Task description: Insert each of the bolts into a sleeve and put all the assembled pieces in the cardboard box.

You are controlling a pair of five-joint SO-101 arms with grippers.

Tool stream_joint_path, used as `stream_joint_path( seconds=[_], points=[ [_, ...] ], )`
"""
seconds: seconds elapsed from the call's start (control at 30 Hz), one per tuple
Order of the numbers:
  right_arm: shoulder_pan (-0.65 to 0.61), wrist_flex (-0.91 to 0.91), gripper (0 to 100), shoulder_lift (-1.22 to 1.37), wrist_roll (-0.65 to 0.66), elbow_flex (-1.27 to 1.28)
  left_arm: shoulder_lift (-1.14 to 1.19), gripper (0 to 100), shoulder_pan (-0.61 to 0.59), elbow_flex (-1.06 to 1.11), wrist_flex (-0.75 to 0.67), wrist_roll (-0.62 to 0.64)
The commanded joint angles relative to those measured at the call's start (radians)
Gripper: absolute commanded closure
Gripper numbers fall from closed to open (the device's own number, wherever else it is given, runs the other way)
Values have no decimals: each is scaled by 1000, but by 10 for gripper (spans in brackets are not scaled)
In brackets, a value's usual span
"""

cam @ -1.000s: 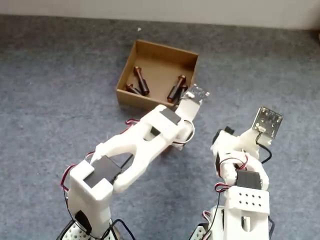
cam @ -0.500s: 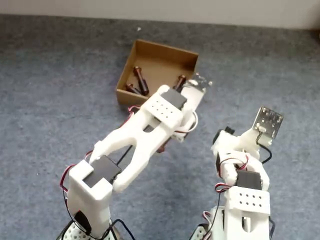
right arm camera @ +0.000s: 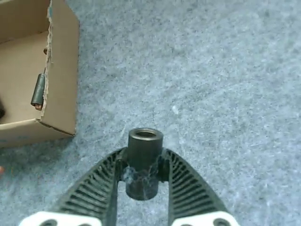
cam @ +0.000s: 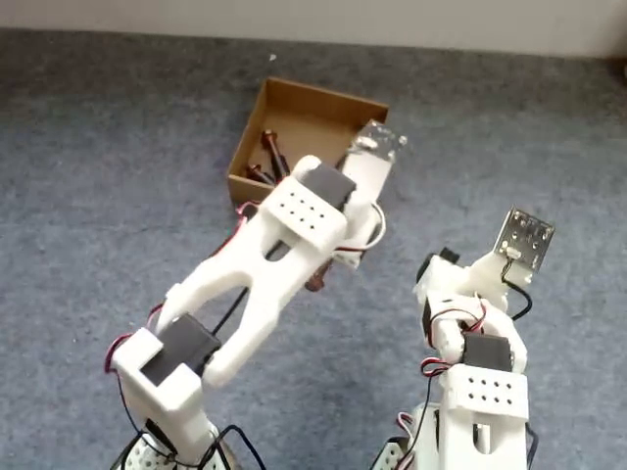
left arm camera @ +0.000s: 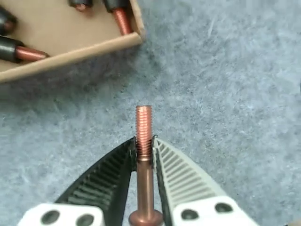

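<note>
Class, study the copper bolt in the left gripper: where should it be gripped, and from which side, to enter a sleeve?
Grip the bolt mid-shank, fingers closing across its length from both sides, as the left gripper does. Its threaded tip sticks out free ahead and the round head sits behind the fingers, probably steady for entering the sleeve.

Bolt [left arm camera: 144, 123]: we see coppery metal, shiny (threaded tip, smooth shank).
Sleeve [right arm camera: 145, 141]: dark, matt metal.
Cardboard box [cam: 318, 116]: brown matt paperboard.
Table [right arm camera: 211, 70]: rough grey cloth.
</note>
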Motion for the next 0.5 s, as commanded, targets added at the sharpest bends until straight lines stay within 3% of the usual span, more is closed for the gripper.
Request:
stream_joint_path(
  seconds=[0.0,0.23,0.47],
  points=[
    [5,-24,994,-24,-2,-15,-124,994,-77,-25,8,18],
    [5,-24,994,-24,-2,-13,-217,994,-194,53,8,247],
    [5,-24,994,-24,-2,-12,-308,994,-303,114,3,727]
  ],
)
